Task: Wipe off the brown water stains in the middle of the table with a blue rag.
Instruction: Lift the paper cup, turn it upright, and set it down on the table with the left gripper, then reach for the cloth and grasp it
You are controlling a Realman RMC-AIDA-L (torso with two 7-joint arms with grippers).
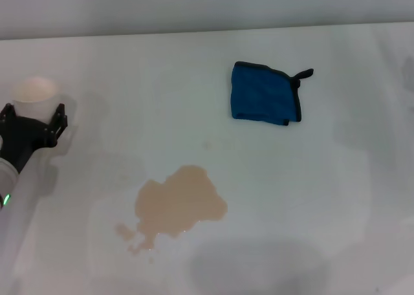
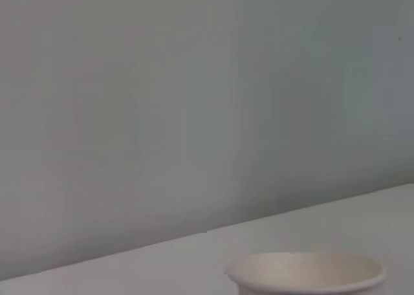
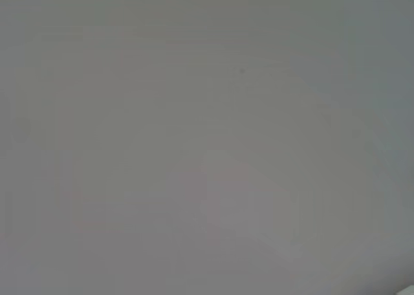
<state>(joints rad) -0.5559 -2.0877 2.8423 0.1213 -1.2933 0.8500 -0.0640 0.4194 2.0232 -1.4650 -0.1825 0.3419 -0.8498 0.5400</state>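
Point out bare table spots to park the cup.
Bare table: the wide stretch right of the brown water stains, below the blue rag; also the strip between rag and paper cup. Crowded: the left edge, where the left claw sits at the cup.

My left gripper (image 1: 33, 114) reaches in from my left side, black jaws spread wide apart; my right arm is nowhere in sight.

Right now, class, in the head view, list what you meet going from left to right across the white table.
Black left gripper around a cream-white paper cup → pale tan brown water stains → bright blue rag with black-trimmed edges.
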